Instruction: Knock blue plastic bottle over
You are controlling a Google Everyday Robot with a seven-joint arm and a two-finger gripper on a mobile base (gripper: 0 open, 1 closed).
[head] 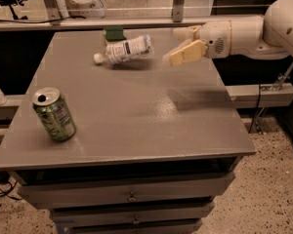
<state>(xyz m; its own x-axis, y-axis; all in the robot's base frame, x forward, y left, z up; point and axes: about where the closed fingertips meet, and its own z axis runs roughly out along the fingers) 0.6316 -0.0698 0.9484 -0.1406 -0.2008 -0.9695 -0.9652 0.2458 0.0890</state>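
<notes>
Though it takes up most of the view, the grey bench (136, 121) carries only three things on its flat top, and below the front edge sits a stack of drawers (132, 197) with small knobs.

The white arm (244, 32) reaches in from the right, crossing above the bench's right edge near the far right corner. At its end the gripper (179, 45) hangs over the far right part of the top and points left. Its tan jaws stand apart, one higher and one lower, with nothing between them.

The blue plastic bottle (128, 49) lies on its side close to the far edge, about midway along it. Its white cap (97, 58) points toward the left edge and its base faces the jaws. It is to the left of the jaw tips, near them but apart from them, with a strip of bare bench showing in the gap. Its outline is smeared, so I cannot tell whether it rests fully on the surface.

A green soda can (53, 113) stands upright, leaning slightly, near the left edge toward the front left corner, well apart from the bottle.

A green sponge (114, 33) sits at the far edge, just behind the bottle.
</notes>
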